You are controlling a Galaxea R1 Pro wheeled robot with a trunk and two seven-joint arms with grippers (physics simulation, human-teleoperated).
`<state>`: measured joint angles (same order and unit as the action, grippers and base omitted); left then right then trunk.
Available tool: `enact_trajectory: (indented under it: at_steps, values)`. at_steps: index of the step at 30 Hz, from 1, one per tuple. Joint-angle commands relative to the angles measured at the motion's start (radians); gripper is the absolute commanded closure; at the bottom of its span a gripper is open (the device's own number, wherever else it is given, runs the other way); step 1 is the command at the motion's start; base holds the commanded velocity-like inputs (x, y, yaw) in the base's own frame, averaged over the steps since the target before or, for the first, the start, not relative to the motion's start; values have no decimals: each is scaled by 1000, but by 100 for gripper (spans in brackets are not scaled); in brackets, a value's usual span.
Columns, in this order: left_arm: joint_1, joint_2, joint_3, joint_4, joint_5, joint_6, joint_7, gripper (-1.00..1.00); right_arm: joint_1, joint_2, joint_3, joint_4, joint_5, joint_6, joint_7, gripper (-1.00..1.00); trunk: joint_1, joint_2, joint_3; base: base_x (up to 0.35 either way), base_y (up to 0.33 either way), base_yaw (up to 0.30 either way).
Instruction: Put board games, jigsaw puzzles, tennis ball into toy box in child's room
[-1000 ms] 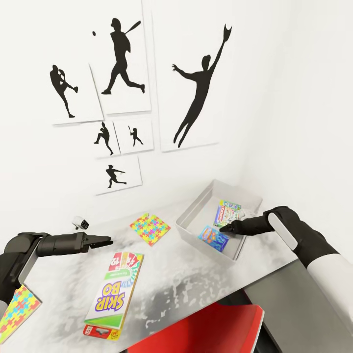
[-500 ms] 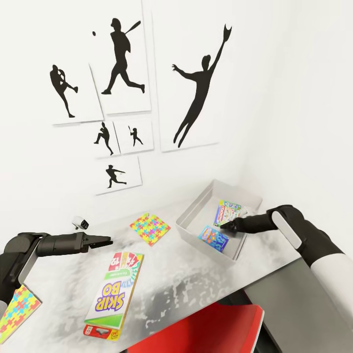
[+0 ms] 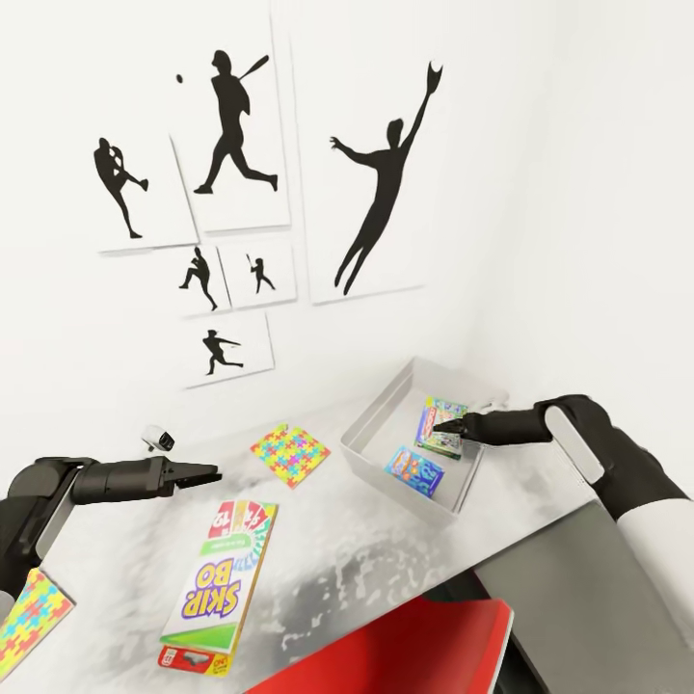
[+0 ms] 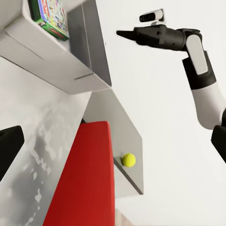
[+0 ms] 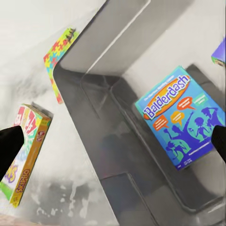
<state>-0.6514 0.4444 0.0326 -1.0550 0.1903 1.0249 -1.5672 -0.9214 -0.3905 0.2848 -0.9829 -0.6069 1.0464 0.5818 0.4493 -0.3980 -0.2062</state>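
**Two games in the toy box, right pincer above them**

The toy box sits on the counter with the blue Balderdash game flat on its floor and the green-edged game leaning further in. The right pincer hangs directly over the green-edged game; its fingers are wide open with nothing between them, but whether they touch the cover is hard to make out. The right wrist view crops its fingers to dark corners, with the Balderdash game lying between them.

The left pincer hovers above the counter, fingers wide apart and holding nothing. The Skip-Bo box lies just below it, a jigsaw puzzle just beyond its tips. A second jigsaw puzzle is cut by the frame edge under the left arm.

The tennis ball rests on a lower grey ledge beside a red chair.
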Motion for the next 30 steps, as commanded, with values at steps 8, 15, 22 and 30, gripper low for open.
enact_trajectory:
  at_steps: [8,15,22,30]
  values:
    - [-1,0,1,0,0,11,-4,-100,27,-1,-150,-80,4,1,68,-100,1,-2,10,0,0,-133]
    - [-1,0,1,0,0,11,-4,-100,85,-1,-251,-110,7,1,208,-100,1,-2,21,0,0,-138]
    - [-1,3,1,1,0,11,-4,-100,207,3,-330,-180,6,1,288,-100,1,-2,32,-60,35,-138]
    - [-1,13,2,3,3,11,-4,-100,443,17,-391,-301,5,-164,415,-100,1,-2,45,-33,24,-138]
